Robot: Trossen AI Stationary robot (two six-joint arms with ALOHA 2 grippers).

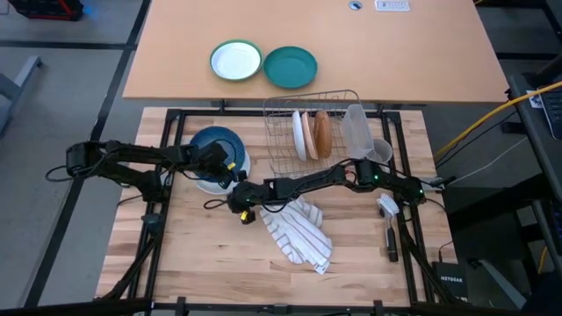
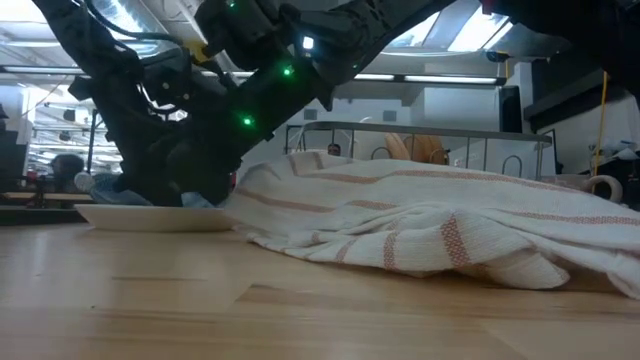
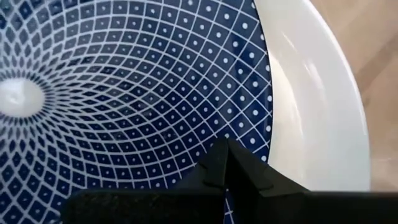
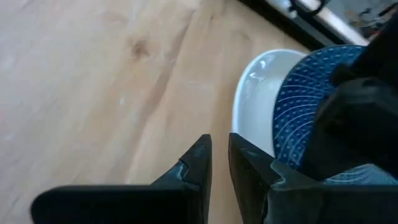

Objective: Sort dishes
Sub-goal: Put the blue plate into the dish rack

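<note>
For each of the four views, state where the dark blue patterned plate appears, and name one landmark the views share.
High view: dark blue plate, left of the rack.
Low view: only a pale rim at far left.
Left wrist view: fills the picture.
Right wrist view: right edge.
Shared landmark: the plate's white rim.

High cam straight down, low cam table-level; both wrist cams close on blue plate (image 3: 124, 93).

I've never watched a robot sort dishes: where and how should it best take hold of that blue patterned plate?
Probably by the rim. The blue plate sits tilted inside a white dish, so its raised edge is free for one finger above and one below. The left gripper, shut, already rests over that rim, coming from the table's left. The right gripper is moving beside the dish, over bare wood.
</note>
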